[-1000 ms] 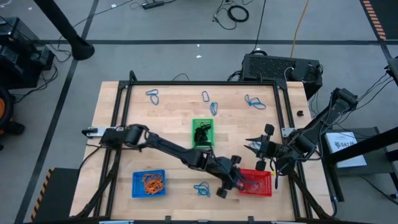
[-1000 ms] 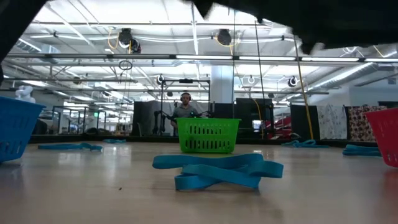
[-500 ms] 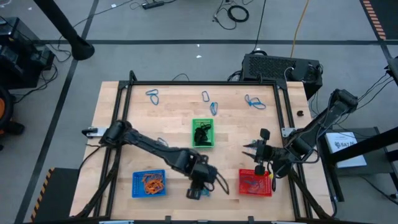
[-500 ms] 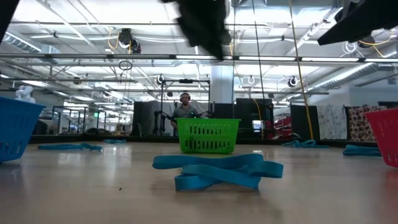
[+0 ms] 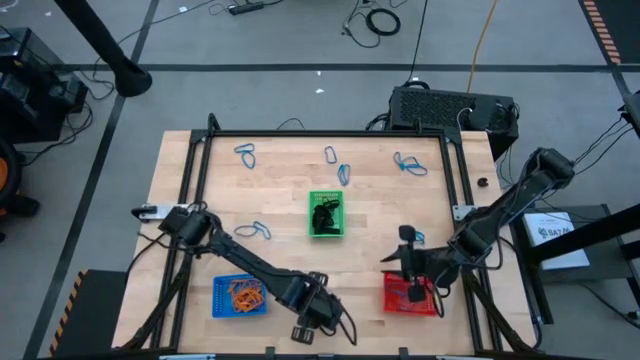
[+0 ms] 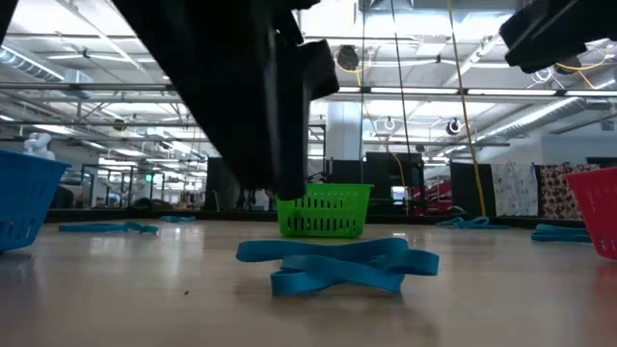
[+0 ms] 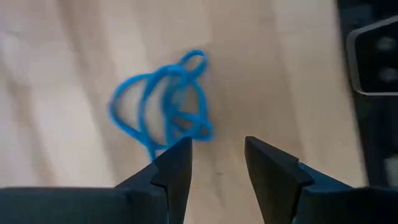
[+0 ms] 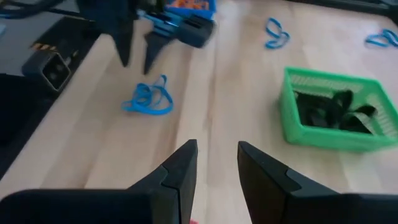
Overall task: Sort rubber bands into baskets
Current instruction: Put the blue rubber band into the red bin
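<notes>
A tangle of blue rubber bands point(image 7: 165, 106) lies flat on the wood near the table's near edge, also seen in the low view point(image 6: 337, 265). My left gripper point(image 7: 217, 143) hangs just above it, pointing steeply down, open and touching nothing; in the high view this gripper point(image 5: 312, 318) covers the tangle. My right gripper point(image 5: 400, 250) hovers open and empty by the far edge of the red basket point(image 5: 410, 295). The green basket point(image 5: 326, 215) holds black bands. The blue basket point(image 5: 240, 295) holds orange ones.
Loose blue bands lie along the far side point(image 5: 246, 153) point(image 5: 330, 155) point(image 5: 408, 165), one left of centre point(image 5: 258, 230) and one by the right gripper point(image 5: 415, 237). A black metal frame point(image 5: 200, 150) borders the table. A black box point(image 5: 450, 108) sits behind the far right corner.
My left gripper has swung from the red basket toward the table's left along the near edge and tipped over to point steeply down above the blue tangle. My right gripper has drifted a little toward the near edge and tipped downward. The gap between either gripper's fingers looks unchanged.
</notes>
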Robot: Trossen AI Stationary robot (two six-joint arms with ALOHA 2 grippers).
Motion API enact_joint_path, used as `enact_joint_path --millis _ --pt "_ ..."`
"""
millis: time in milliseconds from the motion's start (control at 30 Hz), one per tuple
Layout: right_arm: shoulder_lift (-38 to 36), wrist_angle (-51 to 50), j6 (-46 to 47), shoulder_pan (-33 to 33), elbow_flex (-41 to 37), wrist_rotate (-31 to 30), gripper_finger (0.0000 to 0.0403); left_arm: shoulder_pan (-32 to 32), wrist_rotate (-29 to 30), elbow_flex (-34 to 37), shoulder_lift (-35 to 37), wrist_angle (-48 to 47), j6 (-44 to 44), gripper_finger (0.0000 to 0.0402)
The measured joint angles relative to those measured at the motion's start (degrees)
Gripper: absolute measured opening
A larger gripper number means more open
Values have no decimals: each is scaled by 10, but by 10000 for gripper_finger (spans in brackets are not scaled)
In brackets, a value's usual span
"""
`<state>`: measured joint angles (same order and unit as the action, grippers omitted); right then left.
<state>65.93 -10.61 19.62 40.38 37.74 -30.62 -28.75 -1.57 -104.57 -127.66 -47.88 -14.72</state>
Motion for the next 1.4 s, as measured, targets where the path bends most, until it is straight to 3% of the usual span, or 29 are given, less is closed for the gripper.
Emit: enact_joint_path --millis 167,433,700,1000,1200,1400 --pt "7 38 -30 -20 0 46 109 -3 41 0 -1 -11 -5 155" --pt "14 47 -33 -53 0 58 109 -7 39 1 -16 -17 -15 155" --pt "49 61 -47 -81 0 161 109 -5 49 1 -24 -27 -15 155" --pt "51 62 -51 -90 0 160 109 -5 74 1 -24 -39 -15 149" --pt "51 62 -51 -90 0 160 109 -5 74 7 -27 -33 -15 111" --pt "51 61 -51 -90 0 160 109 3 30 36 -26 -7 -30 79"
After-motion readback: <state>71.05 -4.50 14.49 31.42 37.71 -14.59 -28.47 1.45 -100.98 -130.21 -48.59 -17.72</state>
